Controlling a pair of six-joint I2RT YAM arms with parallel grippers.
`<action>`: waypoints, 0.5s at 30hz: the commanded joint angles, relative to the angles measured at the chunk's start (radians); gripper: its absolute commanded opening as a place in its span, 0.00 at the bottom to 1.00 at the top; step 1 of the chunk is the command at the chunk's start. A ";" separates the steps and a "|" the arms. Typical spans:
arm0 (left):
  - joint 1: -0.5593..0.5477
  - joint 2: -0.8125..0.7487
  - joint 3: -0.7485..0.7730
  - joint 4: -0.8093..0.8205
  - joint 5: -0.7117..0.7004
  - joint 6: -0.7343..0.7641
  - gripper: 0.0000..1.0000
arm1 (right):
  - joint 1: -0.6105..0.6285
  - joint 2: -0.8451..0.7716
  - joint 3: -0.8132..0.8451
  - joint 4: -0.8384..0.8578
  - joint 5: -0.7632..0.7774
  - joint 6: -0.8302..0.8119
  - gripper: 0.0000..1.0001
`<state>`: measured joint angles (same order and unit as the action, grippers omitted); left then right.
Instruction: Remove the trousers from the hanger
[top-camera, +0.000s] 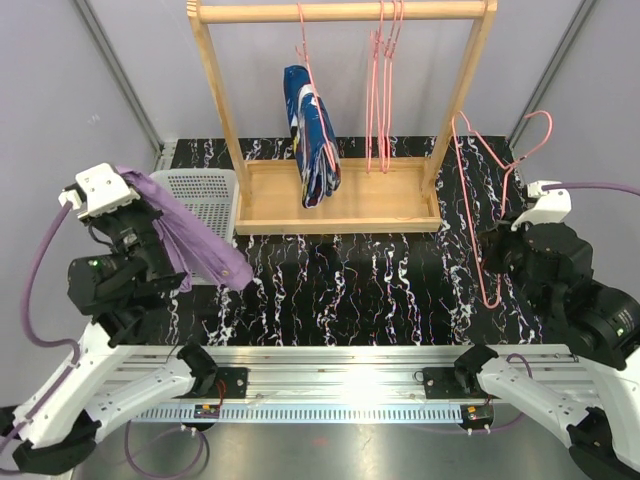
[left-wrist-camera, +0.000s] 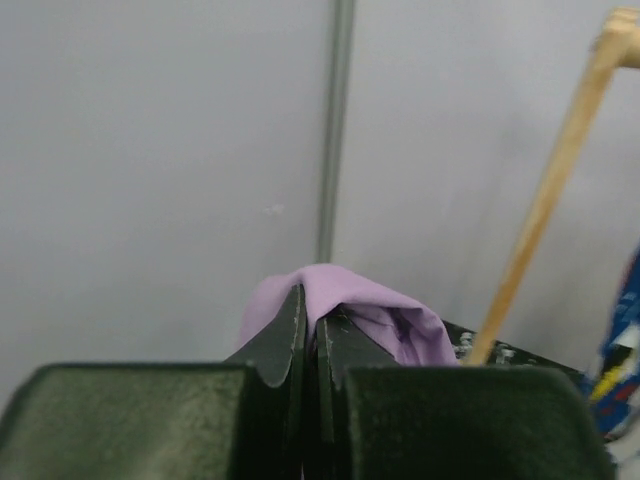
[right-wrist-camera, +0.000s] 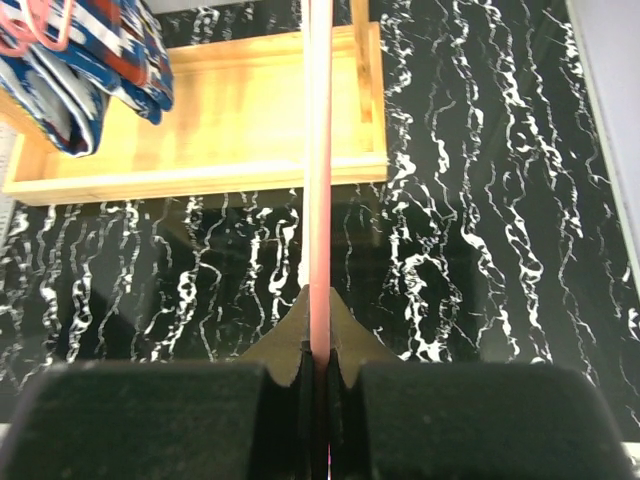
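**Lilac trousers in the left tool, bare hanger in the right**

The left tool (left-wrist-camera: 310, 312) is closed on a fold of the lilac trousers (top-camera: 195, 240). In the left wrist view the cloth bulges up between and over the two dark fingertips (left-wrist-camera: 288, 325). From above, the garment hangs from that tool on the left side of the black marbled surface (top-camera: 350, 285). It slopes down and rightward across the near corner of a white mesh basket (top-camera: 205, 185). I cannot tell whether its lower end touches the surface.

The right tool (right-wrist-camera: 318, 315) is clamped tight on the wire of a pink hanger (top-camera: 466, 190). The wire runs straight up from between the fingers in the right wrist view. This hanger carries no garment and stands over the right part of the surface, just beside the right post of the wooden rack (top-camera: 340, 12).

The blue trousers (top-camera: 312, 135), patterned with white, red and yellow, hang folded on another pink hanger (top-camera: 304, 60) hooked on the rack's top bar. Their lower end reaches the rack's wooden base tray (top-camera: 385, 200). A few bare pink hangers (top-camera: 385, 90) hang further right on the same bar.
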<state>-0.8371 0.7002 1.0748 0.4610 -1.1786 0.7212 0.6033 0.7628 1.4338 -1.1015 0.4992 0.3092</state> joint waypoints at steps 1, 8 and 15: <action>0.143 0.024 0.031 -0.128 0.092 -0.106 0.00 | 0.001 -0.016 0.043 0.011 -0.034 -0.005 0.00; 0.475 0.113 0.073 -0.401 0.197 -0.301 0.00 | 0.001 -0.034 0.043 0.029 -0.082 0.004 0.00; 0.555 0.218 -0.068 -0.322 0.283 -0.293 0.00 | 0.001 -0.051 0.016 0.060 -0.116 -0.002 0.00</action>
<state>-0.2886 0.8562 1.0286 0.0677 -0.9916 0.4458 0.6033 0.7269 1.4483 -1.0969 0.4152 0.3103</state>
